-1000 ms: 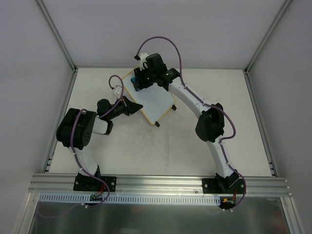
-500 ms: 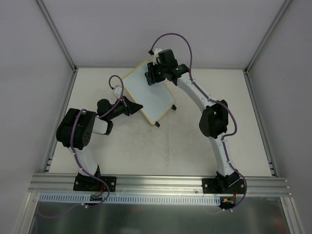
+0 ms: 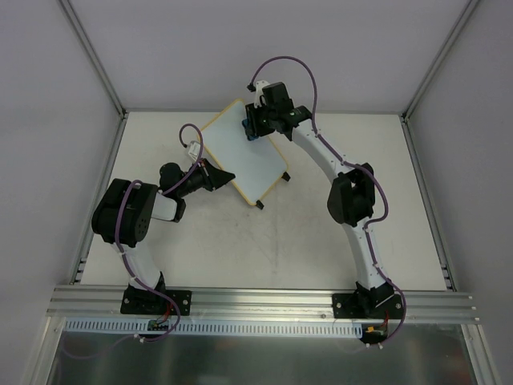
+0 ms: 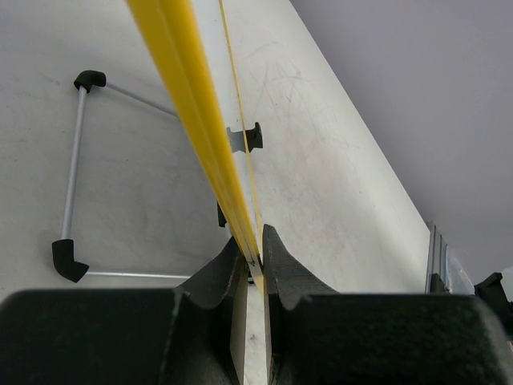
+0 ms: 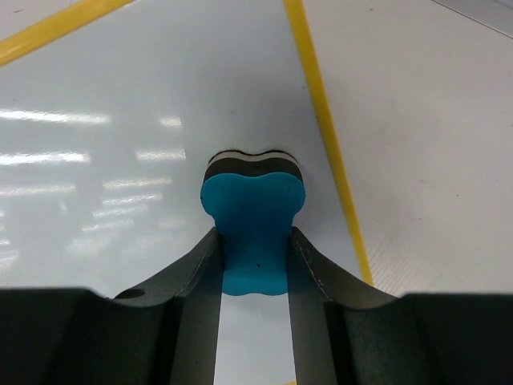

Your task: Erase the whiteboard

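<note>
Whiteboard: a small glossy white rectangular board (image 3: 240, 160) with rounded corners and a yellow-tan rim. It lies slantwise in the upper centre of the top view, and its far corner shows against the grey back wall.
Board feet: small black feet (image 3: 258, 205) show at the lower right edge of the board.
Left gripper: the black two-finger gripper (image 3: 230, 177) sits at the board's lower left edge. In the left wrist view its fingers (image 4: 280, 269) are clamped on the yellow rim (image 4: 192, 104), which runs from top centre down into the jaws.
Right gripper: the gripper (image 3: 251, 128) is over the board's upper right part. Its fingers (image 5: 309, 257) are closed on the sides of a blue foam eraser block (image 5: 252, 220) with a dark felt face.
Eraser: it shows at centre frame in the right wrist view. The felt end seems to rest on the white surface (image 5: 112, 120), though actual contact is hard to confirm.
Board surface: bright reflections streak across it, and no writing can be made out near the eraser.
Under the board: in the left wrist view a thin grey wire stand (image 4: 76, 160) with black end caps shows at the left.
Table: the off-white scuffed tabletop (image 3: 280, 241) fills the middle of the top view.
Cables: a purple cable (image 3: 286, 59) loops above the right arm's wrist.
</note>
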Action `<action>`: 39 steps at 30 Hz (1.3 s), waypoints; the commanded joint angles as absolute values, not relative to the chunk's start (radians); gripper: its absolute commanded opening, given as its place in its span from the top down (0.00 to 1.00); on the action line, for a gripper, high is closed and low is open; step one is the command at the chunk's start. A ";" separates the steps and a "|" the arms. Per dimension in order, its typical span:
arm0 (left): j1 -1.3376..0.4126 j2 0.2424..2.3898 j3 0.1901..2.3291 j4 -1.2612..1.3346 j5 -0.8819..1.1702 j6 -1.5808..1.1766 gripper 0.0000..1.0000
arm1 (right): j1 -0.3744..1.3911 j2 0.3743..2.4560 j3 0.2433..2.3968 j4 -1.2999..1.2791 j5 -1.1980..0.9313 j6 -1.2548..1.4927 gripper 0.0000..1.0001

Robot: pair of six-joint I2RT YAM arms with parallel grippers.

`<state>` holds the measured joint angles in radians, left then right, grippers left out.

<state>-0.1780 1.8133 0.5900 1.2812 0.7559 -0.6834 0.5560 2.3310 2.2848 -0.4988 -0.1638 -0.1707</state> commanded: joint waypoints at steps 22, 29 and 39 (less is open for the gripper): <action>-0.212 1.798 0.606 1.560 0.865 -0.581 1.00 | 0.745 2.074 1.794 -0.267 -0.120 -0.098 1.00; -0.210 1.792 0.607 1.554 0.868 -0.580 1.00 | 0.716 2.059 1.649 -0.216 -0.110 -0.080 1.00; -0.210 1.792 0.604 1.554 0.868 -0.577 1.00 | 0.611 1.996 1.431 -0.080 -0.141 -0.003 1.00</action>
<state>-0.1776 1.8133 0.5865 1.2789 0.7589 -0.6838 0.6468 1.9793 1.4845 -0.0723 -0.1799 -0.0250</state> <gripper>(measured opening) 0.069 0.362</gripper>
